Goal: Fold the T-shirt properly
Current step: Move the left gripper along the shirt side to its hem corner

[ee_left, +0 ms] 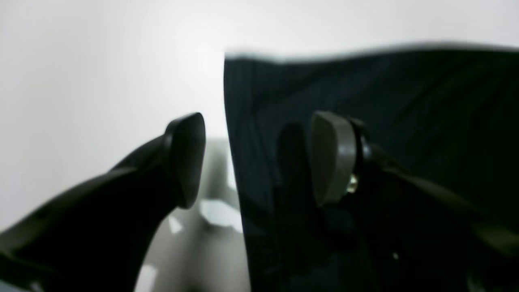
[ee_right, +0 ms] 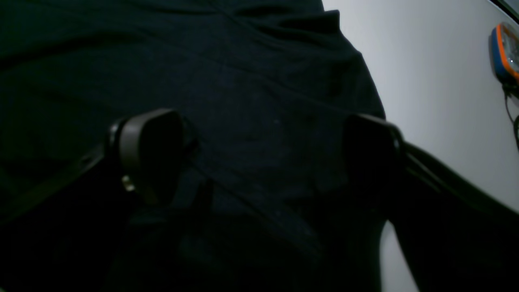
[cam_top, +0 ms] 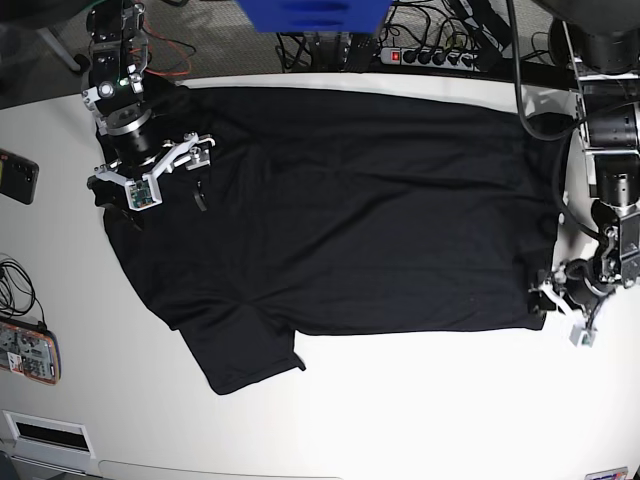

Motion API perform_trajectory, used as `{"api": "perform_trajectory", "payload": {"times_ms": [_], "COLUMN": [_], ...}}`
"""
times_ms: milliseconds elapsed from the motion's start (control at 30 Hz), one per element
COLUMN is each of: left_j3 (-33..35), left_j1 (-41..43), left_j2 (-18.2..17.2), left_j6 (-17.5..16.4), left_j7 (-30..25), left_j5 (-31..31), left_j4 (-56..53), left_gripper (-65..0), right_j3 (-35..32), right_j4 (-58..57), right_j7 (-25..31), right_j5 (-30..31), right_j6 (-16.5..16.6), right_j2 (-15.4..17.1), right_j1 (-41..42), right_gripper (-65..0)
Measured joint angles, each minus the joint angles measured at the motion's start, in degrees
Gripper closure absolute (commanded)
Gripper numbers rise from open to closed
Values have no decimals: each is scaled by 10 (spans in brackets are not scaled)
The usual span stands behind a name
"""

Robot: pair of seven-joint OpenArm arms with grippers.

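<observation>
In the left wrist view, the left black two-fingered claw (ee_left: pixel 257 160) is standing partly open with nothing between its fingers, straddling a straight edge of the black short-sleeved cloth T-shirt (ee_left: pixel 292 89). In the right wrist view, the right black two-fingered claw (ee_right: pixel 261 158) is gaping wide over dark cloth, gripping nothing. In the base view, the shirt is spreading across the white table (cam_top: pixel 420 410), under both claws.
</observation>
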Motion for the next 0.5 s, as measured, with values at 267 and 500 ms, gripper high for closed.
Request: {"api": "perform_trajectory", "payload": {"times_ms": [267,500], "left_j3": [0,-1], "left_j1": [-11,-10], "left_j2": [-3,-32], "left_j6": [-10,-8], "left_j7": [-49,-49], "left_j5": [-2,-2], "left_j4": [-41,-41], "left_gripper": [-389,-389], "right_j3": [1,1], "right_j4": [0,0], "right_j7": [0,0], "right_j5": [0,0], "right_j6": [0,0], "right_j2": [0,-1], "right_j1": [0,0], "right_gripper": [-583,-583]}}
